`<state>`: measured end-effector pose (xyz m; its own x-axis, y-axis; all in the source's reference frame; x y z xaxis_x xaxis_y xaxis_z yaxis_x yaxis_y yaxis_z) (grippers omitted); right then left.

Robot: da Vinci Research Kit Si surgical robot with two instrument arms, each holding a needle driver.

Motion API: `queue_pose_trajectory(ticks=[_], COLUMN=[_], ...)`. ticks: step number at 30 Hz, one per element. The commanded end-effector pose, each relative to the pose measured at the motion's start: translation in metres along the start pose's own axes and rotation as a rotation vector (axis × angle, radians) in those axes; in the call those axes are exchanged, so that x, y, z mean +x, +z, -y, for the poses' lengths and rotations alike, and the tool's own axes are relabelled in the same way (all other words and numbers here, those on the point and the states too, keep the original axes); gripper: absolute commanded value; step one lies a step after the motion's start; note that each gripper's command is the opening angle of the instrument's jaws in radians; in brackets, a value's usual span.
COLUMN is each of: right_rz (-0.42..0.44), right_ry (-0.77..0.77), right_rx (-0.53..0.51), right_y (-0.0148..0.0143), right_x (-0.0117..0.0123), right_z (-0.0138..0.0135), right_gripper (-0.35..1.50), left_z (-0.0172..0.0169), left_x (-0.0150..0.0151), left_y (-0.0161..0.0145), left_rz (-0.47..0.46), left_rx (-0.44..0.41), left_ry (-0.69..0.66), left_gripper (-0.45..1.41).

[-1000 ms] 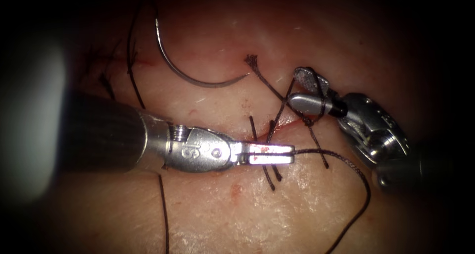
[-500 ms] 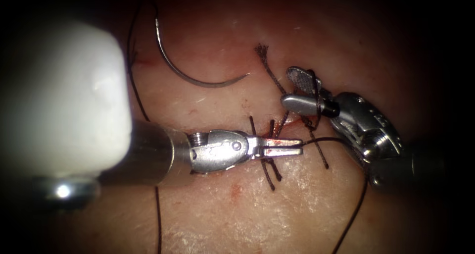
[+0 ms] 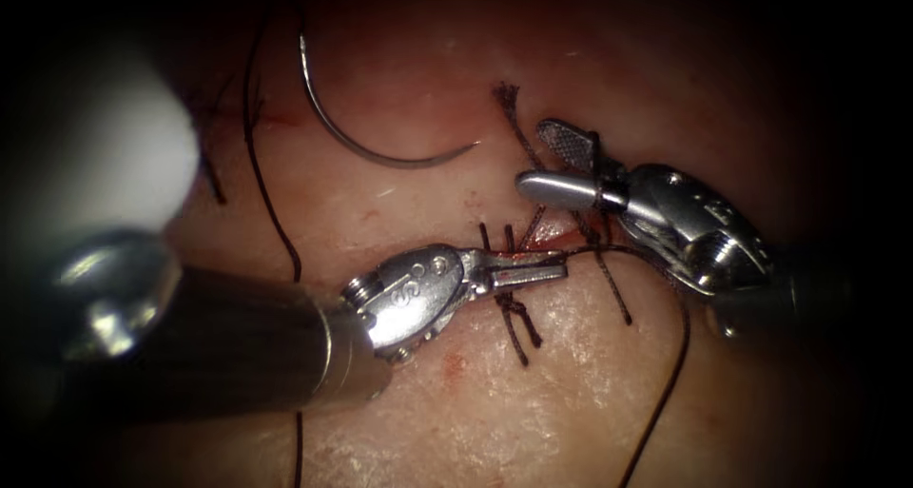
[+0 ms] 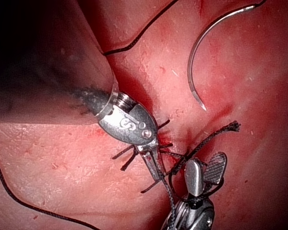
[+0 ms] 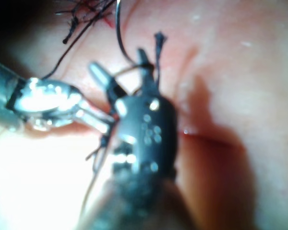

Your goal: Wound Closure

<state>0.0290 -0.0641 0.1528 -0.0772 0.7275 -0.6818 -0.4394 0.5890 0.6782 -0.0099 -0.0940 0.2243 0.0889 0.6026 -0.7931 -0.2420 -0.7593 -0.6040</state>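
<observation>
My left tool [image 3: 533,271] lies across the cut [image 3: 552,241], jaws shut on the dark thread [image 3: 618,252], which runs right and then down. In the left wrist view the same tool [image 4: 156,167] grips the thread beside an earlier stitch. My right tool [image 3: 544,160] is just right of the cut, jaws open, holding nothing, with a loop of thread wrapped around both jaws near their base. It also appears in its own wrist view [image 5: 120,62]. The curved needle [image 3: 361,146] lies free on the tissue left of the cut, not in the tissue and held by neither tool. The same needle [image 4: 201,72] rests flat.
A frayed thread end [image 3: 504,93] sticks up just above the right tool. Cut ends of an earlier stitch [image 3: 518,331] lie below the left tool's jaws. More thread [image 3: 271,212] trails down the tissue on the left. Red fluid spots [image 3: 455,362] mark the tissue.
The right tool has moved left toward the cut with the loop still around its jaws. The left tool's shaft has swung lower, its jaws staying shut on the thread. The frayed end rose.
</observation>
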Motion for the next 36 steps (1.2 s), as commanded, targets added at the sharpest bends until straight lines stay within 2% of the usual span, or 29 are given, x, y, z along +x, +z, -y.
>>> queue_pose_trajectory(ticks=[1,7,13,23,28,36], right_rz=[0.043,0.145,0.193,0.264,0.279,0.357], right_ry=[-0.026,-0.098,-0.104,-0.111,-0.119,-0.183], right_rx=[-0.023,-0.106,-0.168,-0.174,-0.193,-0.247], right_y=[0.0009,0.0018,0.0025,0.0050,0.0051,0.0050], right_x=[-0.0008,-0.0007,-0.0007,-0.0021,-0.0019,-0.0016], right_z=[0.0001,0.0001,0.0001,-0.0003,-0.0010,-0.0017], right_gripper=[0.79,0.82,0.84,0.84,0.71,0.74], left_z=[-0.0009,-0.0019,-0.0017,-0.0013,-0.0010,-0.0009], left_x=[-0.0007,0.0007,0.0005,0.0005,0.0005,0.0005], left_y=[0.0006,0.0016,0.0020,0.0014,0.0009,0.0009], left_rz=[0.001,0.024,0.046,0.068,0.071,0.077], left_rx=[-0.004,-0.026,-0.036,-0.044,-0.050,-0.050], left_ry=[-0.006,-0.030,-0.046,-0.046,-0.046,-0.045], left_gripper=[-0.45,-0.45,-0.45,-0.45,-0.45,-0.45])
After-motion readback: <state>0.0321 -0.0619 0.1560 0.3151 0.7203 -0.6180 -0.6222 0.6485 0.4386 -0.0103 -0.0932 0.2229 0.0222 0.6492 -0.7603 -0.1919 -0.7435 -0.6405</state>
